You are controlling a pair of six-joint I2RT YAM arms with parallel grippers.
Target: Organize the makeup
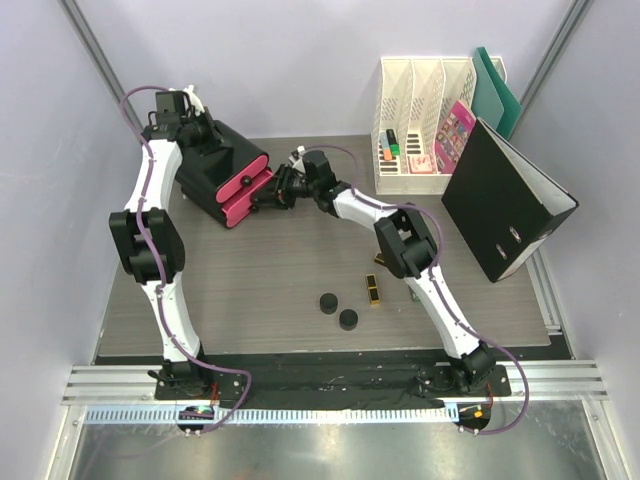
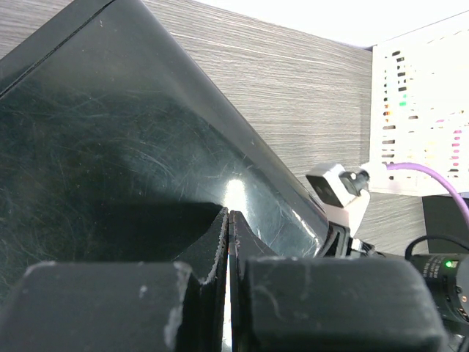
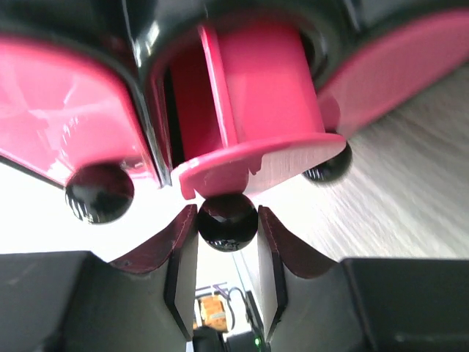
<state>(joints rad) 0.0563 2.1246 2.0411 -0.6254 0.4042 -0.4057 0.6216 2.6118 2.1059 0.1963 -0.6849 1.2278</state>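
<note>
Two black round compacts (image 1: 328, 302) (image 1: 348, 319) and a black-and-gold case (image 1: 372, 290) lie on the table in front of the right arm. Another black-and-gold case and a green item are partly hidden under the right arm. My right gripper (image 1: 272, 189) (image 3: 227, 229) is at the front of the black box with pink drawers (image 1: 222, 172), its jaws closed on the black knob (image 3: 227, 216) of the middle pink drawer (image 3: 256, 110), which is partly pulled out. My left gripper (image 1: 208, 138) (image 2: 229, 217) is shut and empty, with its fingertips against the box's glossy black top (image 2: 117, 147).
A white file organizer (image 1: 425, 95) stands at the back right with orange and green marker pens (image 1: 390, 150) and a pink item (image 1: 455, 130). A black binder (image 1: 505, 200) leans at the right. Two more drawer knobs (image 3: 99, 192) (image 3: 330, 165) flank the gripped one.
</note>
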